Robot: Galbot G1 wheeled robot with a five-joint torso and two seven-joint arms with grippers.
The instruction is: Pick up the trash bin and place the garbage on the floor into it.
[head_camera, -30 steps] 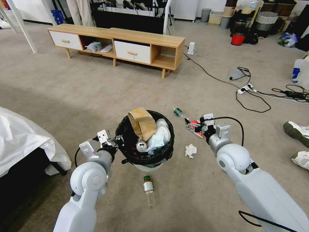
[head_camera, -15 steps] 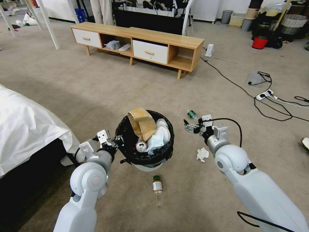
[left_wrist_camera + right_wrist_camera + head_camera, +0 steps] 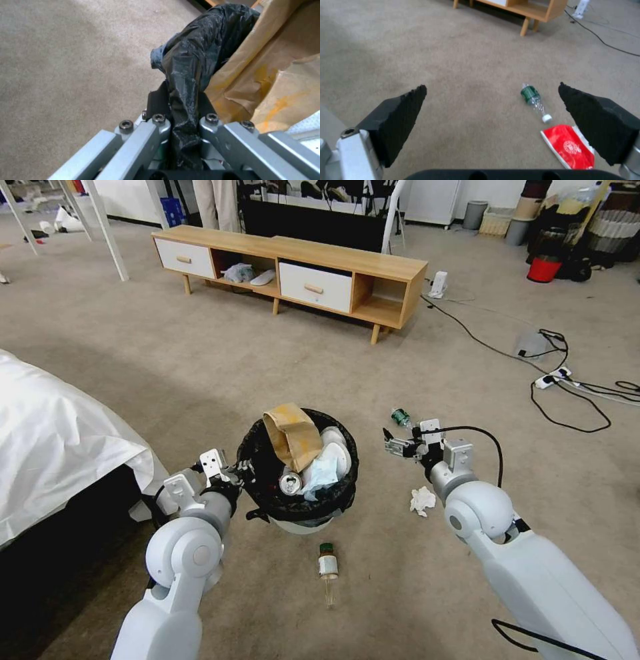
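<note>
Left claw [image 3: 245, 471] clamped on the trash bin [image 3: 298, 505] bag rim, right claw [image 3: 389, 445] spread wide right of the bin, above a red packet [image 3: 570, 147] beside a green-labelled bottle [image 3: 533, 98]

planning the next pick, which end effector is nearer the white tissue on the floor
Right. The right end effector hangs open just beyond the white tissue; the left end effector grips the trash bin rim.

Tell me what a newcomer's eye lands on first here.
The small round white plastic trash bin with its black bag liner, crammed with a crumpled brown paper bag, sits centre, the left gripper clamped on its rim. The right gripper hangs open over the carpet, near a flat red packet and a clear green-labelled bottle.
</note>
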